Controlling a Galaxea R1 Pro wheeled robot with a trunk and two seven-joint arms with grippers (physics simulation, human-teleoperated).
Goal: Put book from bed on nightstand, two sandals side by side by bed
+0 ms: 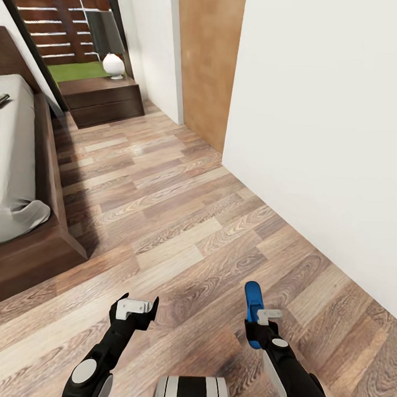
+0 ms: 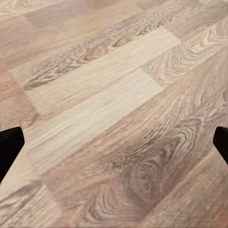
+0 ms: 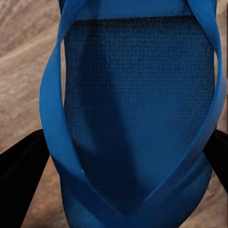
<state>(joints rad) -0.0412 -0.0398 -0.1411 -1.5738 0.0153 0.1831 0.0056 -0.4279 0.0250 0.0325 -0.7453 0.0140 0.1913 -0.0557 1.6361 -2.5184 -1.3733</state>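
Nearest to us, our right gripper [image 1: 257,325] is clamped on a blue sandal [image 1: 253,300], which reaches past the fingers both ways above the wood floor [image 1: 180,221]; in the right wrist view the sandal [image 3: 133,118] sits between the two dark fingers [image 3: 21,171], its strap looping round the sole. The hold looks to be across its middle, but we judge a quick turn of the base could swing it loose or drop it far from the bed.

Our left gripper [image 1: 136,308] hangs empty over bare planks, its fingers [image 2: 9,147] spread wide.

Further off, the bed [image 1: 27,175] lies along the floor's left edge, a grey cover drooping at its near corner. A dark object [image 1: 0,99] on the mattress may be the book; we cannot tell. Driving close, our left arm could clip the bed's wooden base. Beyond stands a low dark cabinet [image 1: 102,98] carrying a lamp with a white base [image 1: 113,65].
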